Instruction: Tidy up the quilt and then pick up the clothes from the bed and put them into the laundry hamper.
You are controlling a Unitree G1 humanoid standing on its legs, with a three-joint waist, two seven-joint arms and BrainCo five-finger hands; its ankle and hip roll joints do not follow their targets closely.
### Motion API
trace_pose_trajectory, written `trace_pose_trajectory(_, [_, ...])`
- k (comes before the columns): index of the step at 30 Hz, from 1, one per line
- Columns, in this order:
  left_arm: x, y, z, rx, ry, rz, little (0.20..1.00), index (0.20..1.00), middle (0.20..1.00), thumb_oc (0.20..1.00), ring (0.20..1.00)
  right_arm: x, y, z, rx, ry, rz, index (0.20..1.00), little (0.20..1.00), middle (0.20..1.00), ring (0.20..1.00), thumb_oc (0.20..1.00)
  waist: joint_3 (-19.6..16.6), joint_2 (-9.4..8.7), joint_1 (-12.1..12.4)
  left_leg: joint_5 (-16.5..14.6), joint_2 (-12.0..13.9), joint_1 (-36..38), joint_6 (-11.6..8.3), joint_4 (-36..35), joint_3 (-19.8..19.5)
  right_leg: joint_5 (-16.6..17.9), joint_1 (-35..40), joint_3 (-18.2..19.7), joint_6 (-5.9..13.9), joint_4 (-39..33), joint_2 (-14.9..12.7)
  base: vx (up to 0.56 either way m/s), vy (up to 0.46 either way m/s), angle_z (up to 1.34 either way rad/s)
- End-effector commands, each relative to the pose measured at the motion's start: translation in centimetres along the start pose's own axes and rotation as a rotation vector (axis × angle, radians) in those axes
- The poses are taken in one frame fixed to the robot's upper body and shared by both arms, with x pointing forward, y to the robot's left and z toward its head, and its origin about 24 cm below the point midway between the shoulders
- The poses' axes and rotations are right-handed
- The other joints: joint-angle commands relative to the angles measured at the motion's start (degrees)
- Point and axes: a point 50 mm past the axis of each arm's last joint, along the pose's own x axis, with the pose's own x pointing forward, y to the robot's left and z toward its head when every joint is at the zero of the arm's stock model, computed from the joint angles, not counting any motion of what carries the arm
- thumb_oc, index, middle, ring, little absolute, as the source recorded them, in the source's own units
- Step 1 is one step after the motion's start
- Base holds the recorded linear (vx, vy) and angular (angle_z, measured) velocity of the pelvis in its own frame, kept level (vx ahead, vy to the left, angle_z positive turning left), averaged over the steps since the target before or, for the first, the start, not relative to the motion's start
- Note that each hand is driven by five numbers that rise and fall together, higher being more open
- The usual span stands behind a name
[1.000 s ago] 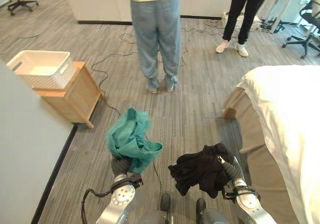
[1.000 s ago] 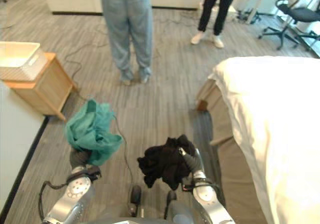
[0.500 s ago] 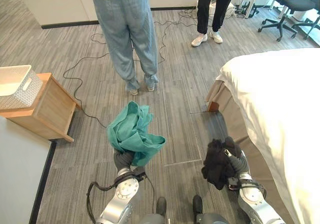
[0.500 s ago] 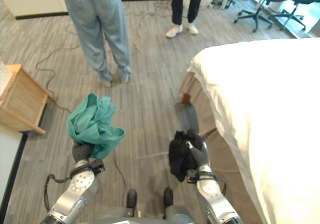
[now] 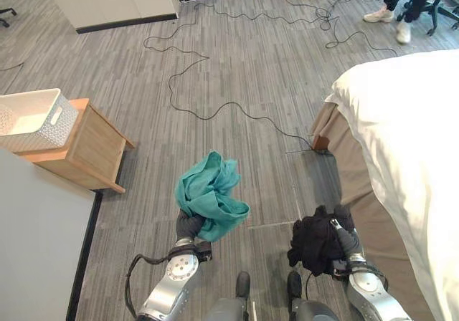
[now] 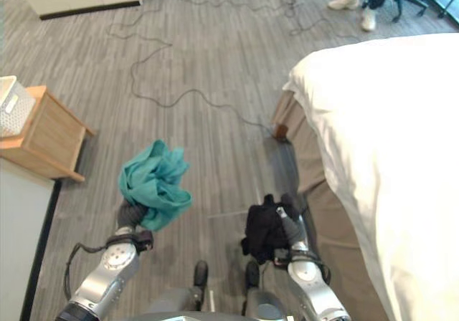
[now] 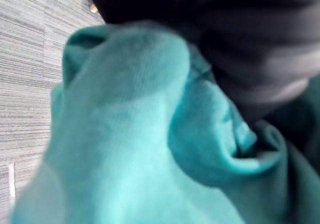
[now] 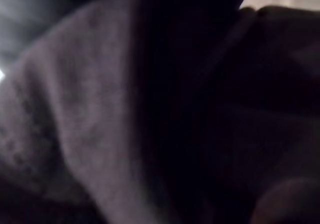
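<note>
Left hand point(image 5: 188, 226): we read the fingers as closed round the teal garment point(image 5: 210, 195); the cloth bunches above and ahead of the hand, raised clear of the floor point(image 5: 237, 70), likely so it will not drag.
Right hand point(image 5: 344, 238): clasping the black garment point(image 5: 314, 241), which hangs in a wad on the inner side of the hand, toward the other arm. In the wrist view dark cloth lies over the fingers, so we judge the grip from the head views.
Bed point(image 5: 409, 142): just beside the right hand, on its outer side; the white quilt lies smooth on top, so we take tidying as done.
Hamper point(image 5: 32, 119): the white perforated basket on the wooden side table point(image 5: 86, 149), well ahead of the left hand and off to its outer side. We judge this to be the laundry hamper.
Stage: both garments off the bed and carried; drop-off not yet done.
Next need: a turn toward the left hand's side to bring the basket within reach.
</note>
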Motion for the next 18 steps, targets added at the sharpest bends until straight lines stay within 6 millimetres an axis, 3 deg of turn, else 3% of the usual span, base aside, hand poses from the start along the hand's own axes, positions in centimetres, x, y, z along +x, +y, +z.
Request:
trace_pose_trajectory(1, [0.9,0.5,1.5,0.053,-0.1,0.015,0.2,0.2,0.2,0.2,0.2,-0.3,-0.1,2.2,0.068,-0.108,0.011,0.2,0.2,0.2,0.2,0.2,-4.8,-1.66,0.6,-1.3,-1.8,-3.4,-0.68,-0.5,-6.5,-4.9,1.0,-1.3,3.84,0.0,-1.3,0.0,0.0,0.03])
trace_pose_trajectory(9, [0.6,1.0,1.2,0.047,-0.09,0.046,0.2,0.2,0.2,0.2,0.2,-0.5,0.0,2.1,0.053,-0.105,0.025,0.2,0.2,0.2,0.2,0.2,-4.4,-2.0,0.9,-1.9,-1.4,-2.4,-0.67,-0.5,-6.6,-5.1,1.8,-1.5,3.88,0.3,-1.6,0.02,0.026,-0.02])
trace_pose_trajectory(15, [0.4,1.7,1.1,0.031,-0.081,0.093,0.2,0.2,0.2,0.2,0.2,-0.6,-0.5,2.0,0.044,-0.106,0.035,0.2,0.2,0.2,0.2,0.2,-3.4,-2.46,1.0,-3.7,-1.0,-2.8,-0.07,3.3,-6.2,-6.8,1.2,-0.7,3.78,4.9,-2.7,0.06,0.094,-0.05])
trace_pose_trajectory(18, [0.5,2.1,1.5,0.031,-0.096,0.107,0.2,0.2,0.2,0.2,0.2,-0.5,-0.5,2.4,0.056,-0.121,0.037,0.2,0.2,0.2,0.2,0.2,-2.4,-2.46,0.9,-6.0,-0.7,-3.9,0.92,7.7,-5.8,-9.7,-0.6,-0.1,4.45,12.0,-4.5,0.05,0.151,-0.14])
